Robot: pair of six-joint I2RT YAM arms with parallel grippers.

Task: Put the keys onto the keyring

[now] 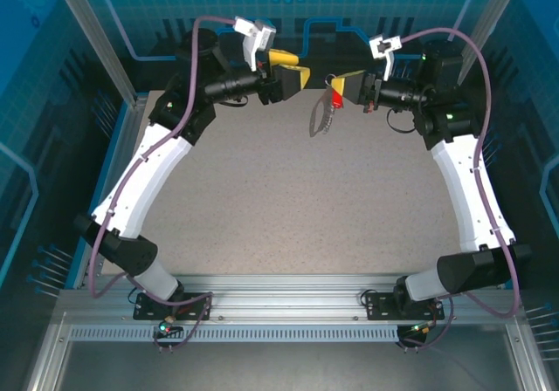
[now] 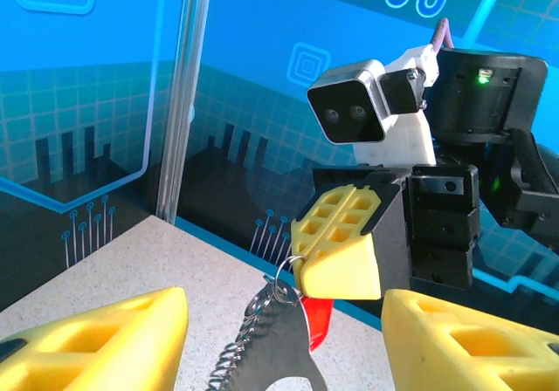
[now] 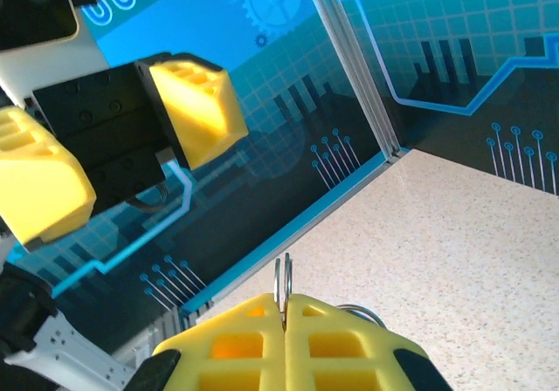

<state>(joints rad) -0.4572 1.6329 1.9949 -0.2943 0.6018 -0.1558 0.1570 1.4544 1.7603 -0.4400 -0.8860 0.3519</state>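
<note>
Right gripper (image 3: 284, 319) clenched on small wire ring of keyring (image 2: 272, 349), holding it aloft over far edge of table (image 1: 279, 199); red key (image 2: 321, 323) hangs against it. Left gripper (image 1: 291, 68) spread wide, short of dangling loop. Step: threading, seemingly mid-way. Next calls for left pinching loop steady.

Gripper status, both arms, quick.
Left gripper: open, holding nothing.
Right gripper: closed on a wire ring of the keyring; the red key dangles beside it.
</note>
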